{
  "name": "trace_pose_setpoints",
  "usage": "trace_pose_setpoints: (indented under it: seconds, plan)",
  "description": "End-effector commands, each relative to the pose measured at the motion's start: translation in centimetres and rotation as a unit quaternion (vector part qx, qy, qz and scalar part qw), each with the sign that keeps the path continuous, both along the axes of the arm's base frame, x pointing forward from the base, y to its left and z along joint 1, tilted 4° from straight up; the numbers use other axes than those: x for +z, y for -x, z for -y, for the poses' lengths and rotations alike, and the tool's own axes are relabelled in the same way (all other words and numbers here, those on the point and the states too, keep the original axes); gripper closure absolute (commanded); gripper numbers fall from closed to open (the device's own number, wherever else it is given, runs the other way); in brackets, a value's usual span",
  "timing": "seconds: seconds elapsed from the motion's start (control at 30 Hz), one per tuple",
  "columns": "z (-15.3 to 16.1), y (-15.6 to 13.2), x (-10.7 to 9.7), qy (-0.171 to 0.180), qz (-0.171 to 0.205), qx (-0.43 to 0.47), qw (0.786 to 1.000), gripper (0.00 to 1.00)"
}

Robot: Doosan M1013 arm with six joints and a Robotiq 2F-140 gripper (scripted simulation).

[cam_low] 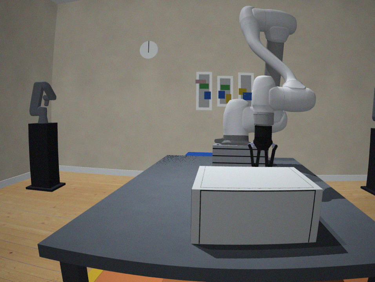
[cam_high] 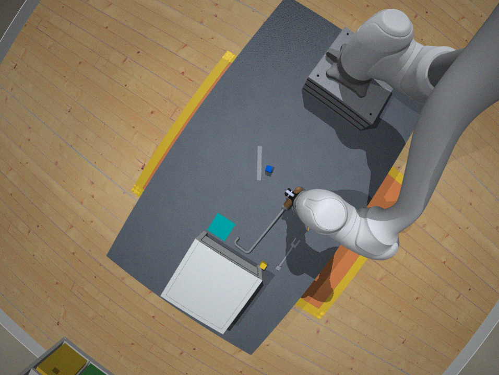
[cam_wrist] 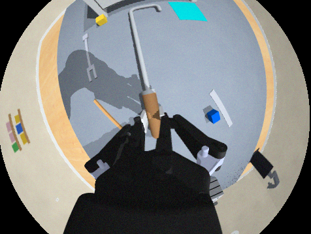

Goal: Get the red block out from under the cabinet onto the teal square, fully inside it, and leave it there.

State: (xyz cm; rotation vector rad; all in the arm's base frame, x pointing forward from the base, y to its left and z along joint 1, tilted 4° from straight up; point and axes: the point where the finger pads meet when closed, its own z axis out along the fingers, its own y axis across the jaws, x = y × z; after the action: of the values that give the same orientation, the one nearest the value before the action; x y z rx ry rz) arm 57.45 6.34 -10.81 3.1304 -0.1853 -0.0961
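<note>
My gripper (cam_high: pixel 289 197) (cam_low: pixel 262 162) (cam_wrist: pixel 153 113) is shut on the brown handle of a grey hook tool (cam_high: pixel 262 234) (cam_wrist: pixel 139 48). The tool's rod reaches toward the white cabinet (cam_high: pixel 209 282) (cam_low: pixel 254 194), and its bent hook end (cam_high: pixel 238 245) (cam_wrist: pixel 145 8) lies just in front of the cabinet's open side. The teal square (cam_high: pixel 221 226) (cam_wrist: pixel 187 11) lies on the table next to the cabinet's corner. The red block is not visible in any view.
A yellow block (cam_high: pixel 262 265) (cam_wrist: pixel 100 19) sits by the cabinet's other corner. A grey fork tool (cam_high: pixel 287 254) (cam_wrist: pixel 89 57) lies near it. A blue block (cam_high: pixel 269 169) (cam_wrist: pixel 213 116) and a pale grey strip (cam_high: pixel 259 163) (cam_wrist: pixel 221 108) lie mid-table. An orange stick (cam_wrist: pixel 106 114) lies under the arm. The robot base (cam_high: pixel 346 96) stands at the far end.
</note>
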Motion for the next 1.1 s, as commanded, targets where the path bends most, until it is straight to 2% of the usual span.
trace_pose_setpoints:
  seconds: [0.0, 1.07]
  plan:
    - [-0.01, 0.21, 0.03, -0.003, 0.0, 0.015, 1.0, 1.0]
    - [-0.03, 0.63, 0.05, -0.004, 0.0, 0.043, 0.999, 1.0]
